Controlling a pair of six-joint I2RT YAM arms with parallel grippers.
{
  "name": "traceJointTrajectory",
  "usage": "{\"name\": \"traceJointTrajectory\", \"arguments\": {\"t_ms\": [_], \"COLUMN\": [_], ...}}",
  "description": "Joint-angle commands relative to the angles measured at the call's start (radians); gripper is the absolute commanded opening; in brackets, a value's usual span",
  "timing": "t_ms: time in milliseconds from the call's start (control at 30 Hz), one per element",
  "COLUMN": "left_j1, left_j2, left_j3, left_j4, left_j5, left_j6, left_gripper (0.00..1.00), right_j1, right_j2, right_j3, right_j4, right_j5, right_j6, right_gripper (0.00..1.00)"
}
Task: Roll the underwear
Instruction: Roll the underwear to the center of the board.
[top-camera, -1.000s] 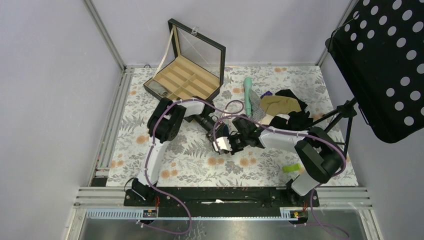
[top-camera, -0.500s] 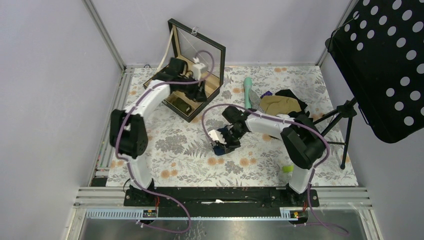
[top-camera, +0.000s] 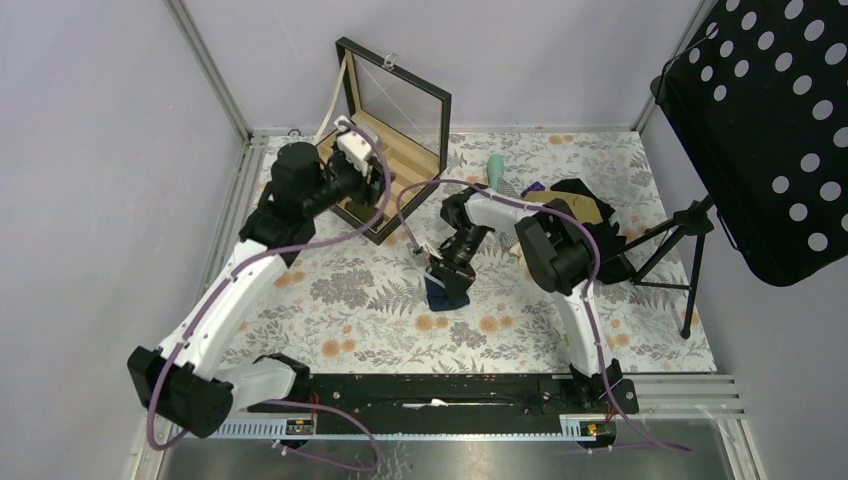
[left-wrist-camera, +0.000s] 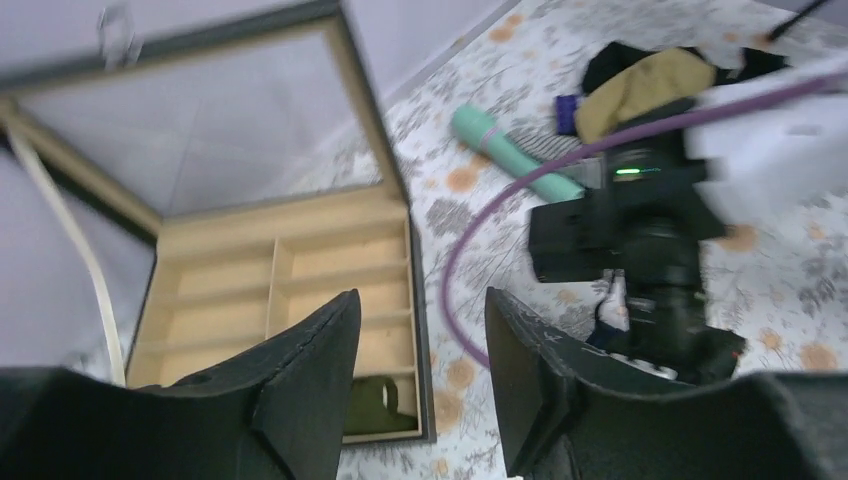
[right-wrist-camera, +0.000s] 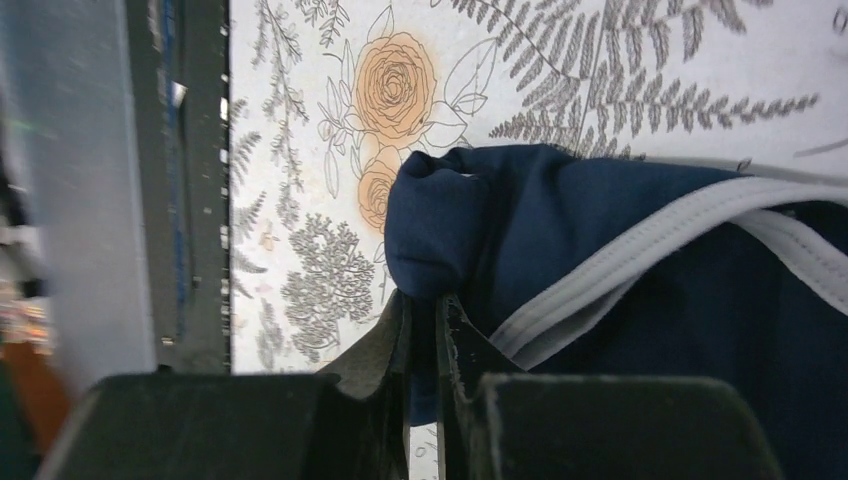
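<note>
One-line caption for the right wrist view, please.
Right gripper, jaws pinching a fold of the navy underwear, its white waistband showing, over the floral table cover.

top camera looks down; right wrist sits close over underwear (top-camera: 446, 290).

Bright, even overhead light, faint shadows beside the black-framed wooden divided box (top-camera: 412, 160), left wrist view motion-blurred, right wrist view crisp on navy white-edged cloth underwear (right-wrist-camera: 620, 300), foreground soft
</note>
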Motion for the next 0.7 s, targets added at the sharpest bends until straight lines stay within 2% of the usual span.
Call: {"name": "traceJointTrajectory", "arguments": {"t_ms": [0,133,267,400,500,667], "left_j1": [-0.114,-0.239,-0.353,-0.385,-0.4,-0.444], "left_j2": [-0.076,-0.076,0.03,0.158,0.272,0.383], "left_j3": [-0.045,-0.097,-0.14,-0.192,-0.177,-0.183], "left_j4": [0.025,-0.126,-0.22,-0.159,-0.152,-0.089], "left_j5": [0.08,0.201,0.279,0.316,0.372,0.396], "left_j6": [0.253,0.429,0.524,0.568,0.597,0.537], "left_gripper": [0.55,0.57,0.55,0.52,0.5,0.49], "right_j1": [-0.057,-0.122,-0.152,-0.162,-0.162,-0.163], "right_j2": [0.158,0.232,0.293,0.31,0.306,0.302], "right_j3": [0.038,0.065,0.145,0.16,0.152,0.144], "right_j4": [-0.178,-0.155,-0.144,-0.124,-0.098,-0.072], "right_j5": [0.043,0.059,0.045,0.049,0.057,0.07], "right_j6": [0.024,0.131,0.243,0.295,0.326,0.354], "right_gripper": [0.07,0.07,0.07,0.07,0.07,0.08]}}
